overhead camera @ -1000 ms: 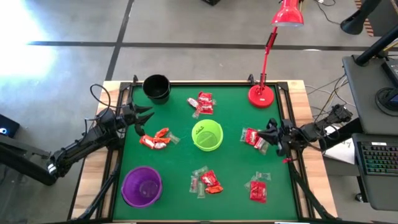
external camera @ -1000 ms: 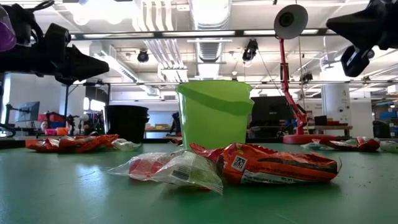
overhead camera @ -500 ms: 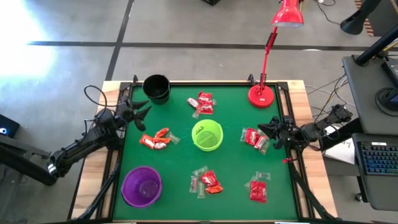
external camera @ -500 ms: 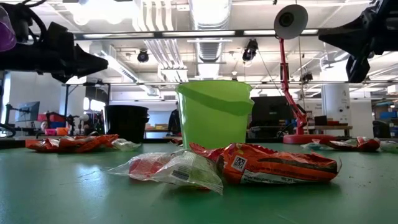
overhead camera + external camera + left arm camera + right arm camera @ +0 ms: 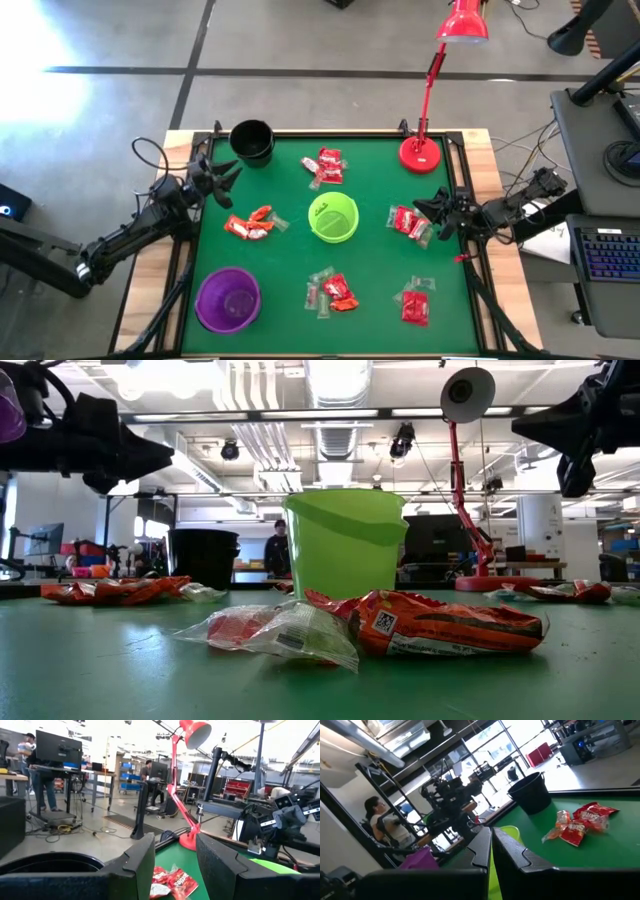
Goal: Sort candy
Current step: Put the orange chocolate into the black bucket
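Observation:
Candy lies on the green table in several small heaps of red and clear wrappers: one (image 5: 250,224) near my left gripper, one (image 5: 325,165) at the far middle, one (image 5: 408,222) beside my right gripper, and two at the near side (image 5: 330,290) (image 5: 415,303). A green cup (image 5: 333,218) stands in the middle, a black cup (image 5: 252,142) at the far left, a purple cup (image 5: 228,298) at the near left. My left gripper (image 5: 222,180) hovers open over the left edge, with nothing between its fingers (image 5: 175,845). My right gripper (image 5: 422,206) hovers shut over the right edge (image 5: 491,832).
A red desk lamp (image 5: 420,152) stands on the far right corner, its arm reaching beyond the table. A raised black frame runs along the table edges (image 5: 190,250). In the low view the nearest candy (image 5: 440,625) lies in front of the green cup (image 5: 345,540).
My left gripper has turned at the wrist, and its fingertips have swung toward the far edge, away from the candy heap beside it. My right gripper has also turned a little at the wrist. Both arms stay in place above the table; no candy or cup has moved.

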